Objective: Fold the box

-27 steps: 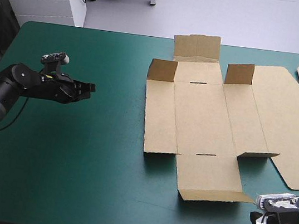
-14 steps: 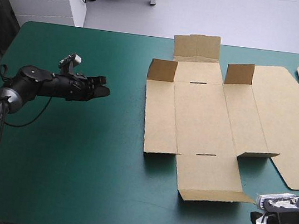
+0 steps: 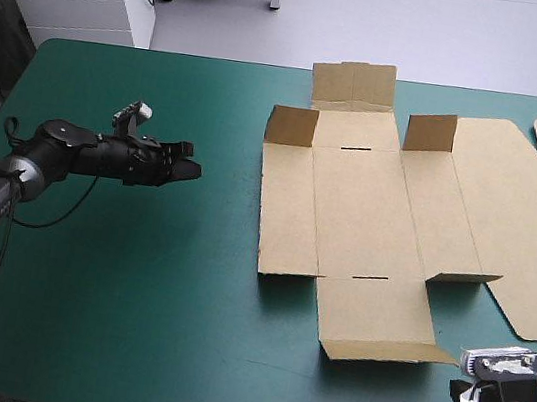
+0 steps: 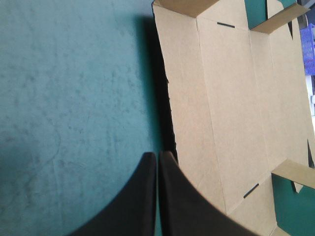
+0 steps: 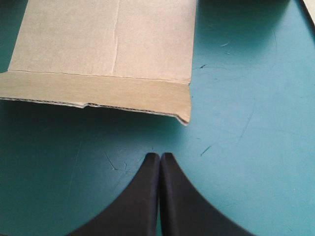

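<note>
The box [image 3: 366,226], centre-right, looks light yet stiff — likely hinging only at its scores; take its left flap [image 3: 286,219]. Empty, the left gripper [image 3: 184,169] and right gripper [image 5: 160,156] are both pressed together.

Bare teal-green table cover [image 3: 136,272] wide open between left gripper [image 3: 190,171] and flat brown cardboard box sheet [image 3: 367,216] — free passage. Small upright flaps [image 3: 292,125] obstruct at far corners; raised near lip [image 3: 387,352] just ahead of right gripper [image 5: 160,156].

Teal-green table [image 3: 133,292]; brown box [image 3: 357,214] lies mostly flat, right half.
</note>
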